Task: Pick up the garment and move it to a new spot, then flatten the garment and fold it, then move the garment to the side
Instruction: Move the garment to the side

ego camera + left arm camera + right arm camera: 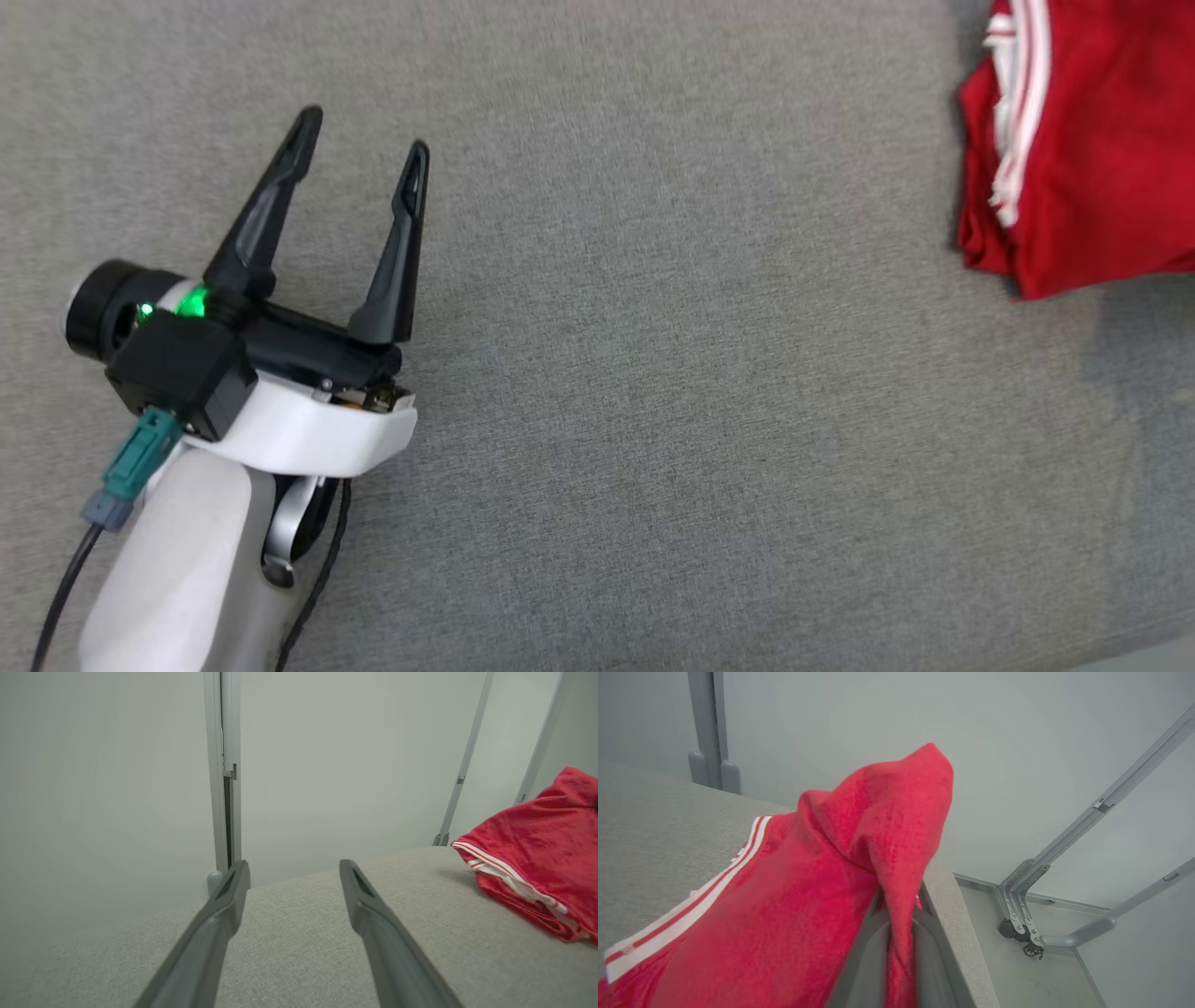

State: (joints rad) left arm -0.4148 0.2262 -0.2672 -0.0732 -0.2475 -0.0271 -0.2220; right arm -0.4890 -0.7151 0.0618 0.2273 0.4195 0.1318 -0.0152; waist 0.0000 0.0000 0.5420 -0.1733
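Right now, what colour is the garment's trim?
The trim is white with a red stripe; clearest in right wrist view.

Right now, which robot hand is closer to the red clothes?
Right. The right gripper is shut on the red garment; the left gripper hangs open, well apart from it.

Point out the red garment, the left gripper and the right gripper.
red garment (pixel 1102 159): head view, on its plain red cloth.
left gripper (pixel 366 131): head view, in the gap between its open fingertips.
right gripper (pixel 899 905): right wrist view, between its fingertips, where cloth is pinched.
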